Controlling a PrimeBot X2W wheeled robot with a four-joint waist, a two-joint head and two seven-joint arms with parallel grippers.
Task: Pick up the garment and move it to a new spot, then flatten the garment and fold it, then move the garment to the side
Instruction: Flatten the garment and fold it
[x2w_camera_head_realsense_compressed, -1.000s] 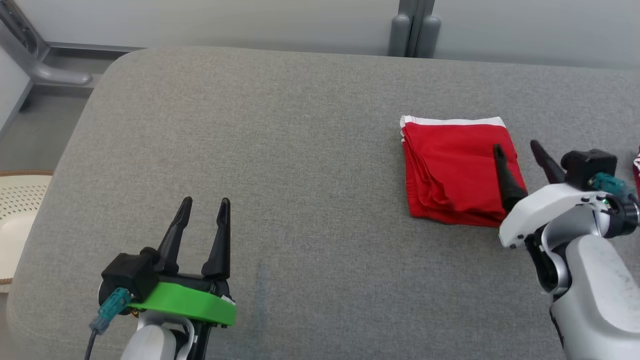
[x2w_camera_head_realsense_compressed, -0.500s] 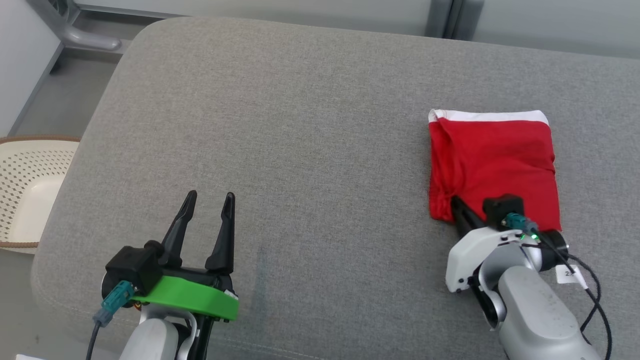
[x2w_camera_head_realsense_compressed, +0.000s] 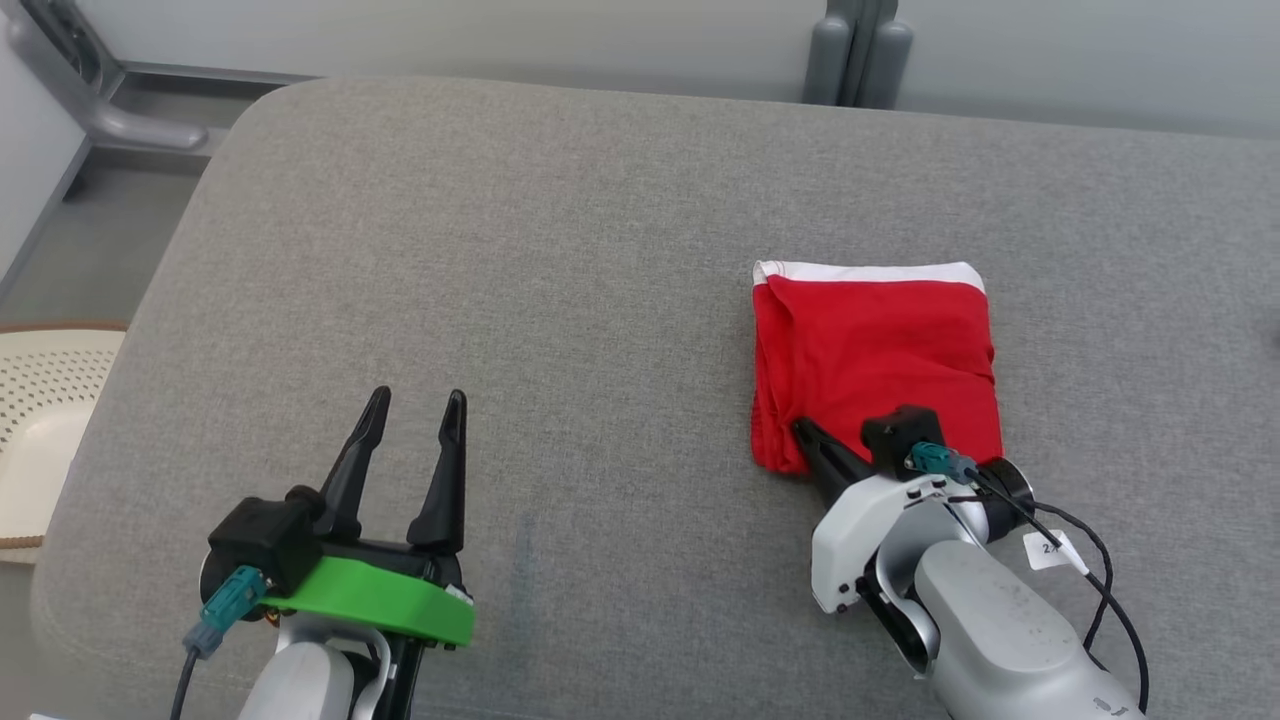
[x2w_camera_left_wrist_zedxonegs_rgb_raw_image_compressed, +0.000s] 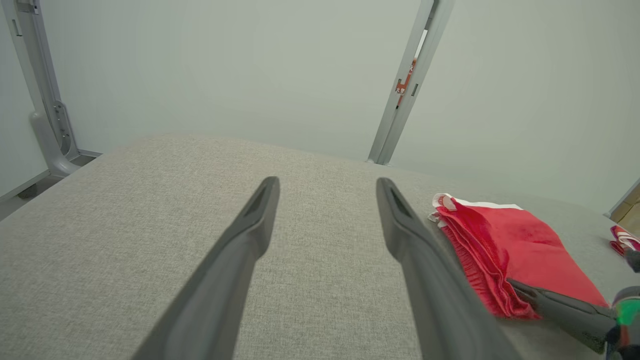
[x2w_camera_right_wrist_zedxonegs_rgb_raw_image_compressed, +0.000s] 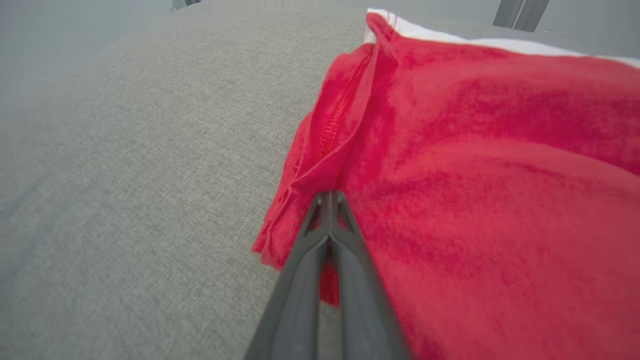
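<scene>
A folded red garment (x2w_camera_head_realsense_compressed: 880, 350) with a white band along its far edge lies on the grey cushioned surface (x2w_camera_head_realsense_compressed: 560, 280), right of centre. My right gripper (x2w_camera_head_realsense_compressed: 803, 430) is shut on the garment's near left corner; in the right wrist view its fingers (x2w_camera_right_wrist_zedxonegs_rgb_raw_image_compressed: 327, 200) pinch a fold of the red cloth (x2w_camera_right_wrist_zedxonegs_rgb_raw_image_compressed: 475, 150). My left gripper (x2w_camera_head_realsense_compressed: 413, 407) hovers open over bare cushion at the lower left, well apart from the garment. In the left wrist view the garment (x2w_camera_left_wrist_zedxonegs_rgb_raw_image_compressed: 505, 250) lies to the right of the spread fingers (x2w_camera_left_wrist_zedxonegs_rgb_raw_image_compressed: 260, 210).
A cream perforated basket (x2w_camera_head_realsense_compressed: 40, 430) sits on the floor off the cushion's left edge. Grey metal posts (x2w_camera_head_realsense_compressed: 850, 50) stand behind the far edge. A scrap of another red item (x2w_camera_left_wrist_zedxonegs_rgb_raw_image_compressed: 622, 239) shows far right in the left wrist view. Bare cushion stretches left of the garment.
My right gripper came down from above the garment and shut on its near left corner. The garment now sits further left on the cushion. The camera shifted. The left gripper stayed still.
</scene>
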